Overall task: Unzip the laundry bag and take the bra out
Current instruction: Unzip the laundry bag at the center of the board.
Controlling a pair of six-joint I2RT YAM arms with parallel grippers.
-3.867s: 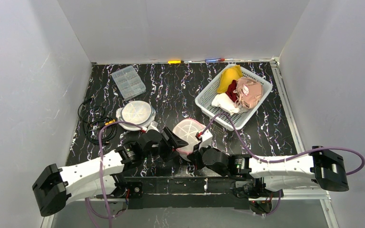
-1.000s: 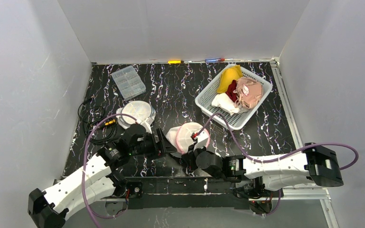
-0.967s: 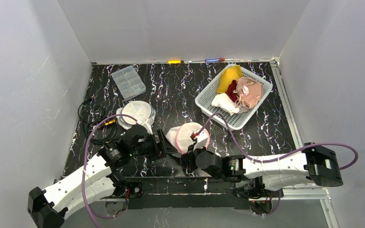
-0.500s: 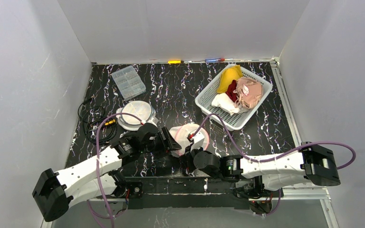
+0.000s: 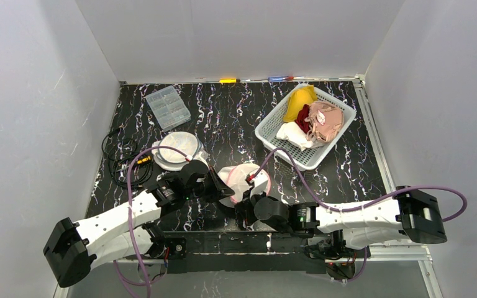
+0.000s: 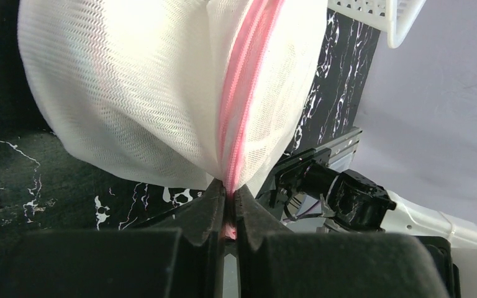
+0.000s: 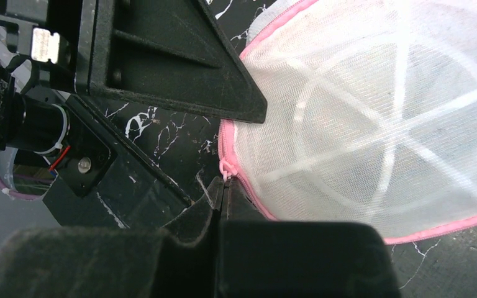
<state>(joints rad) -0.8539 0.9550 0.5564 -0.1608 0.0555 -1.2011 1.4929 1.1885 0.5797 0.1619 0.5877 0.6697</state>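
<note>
Laundry bag (image 5: 243, 180) lies near the front edge of the table (image 5: 223, 118), between both arms. Left gripper (image 6: 227, 211) is pinched shut on the bag's pink zipper tape (image 6: 239, 105). Right gripper (image 7: 222, 202) is clamped on the zipper pull (image 7: 225, 169).

Left arm (image 5: 121, 217) and right arm (image 5: 360, 217) converge, both jaws clamped

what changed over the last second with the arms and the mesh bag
The left gripper stayed almost in place at the round white mesh laundry bag, and closed on its pink zipper edge; a second ago it stood open beside the bag. The right gripper stayed shut on the pink zipper pull. The white plastic basket of clothes did not move.
</note>
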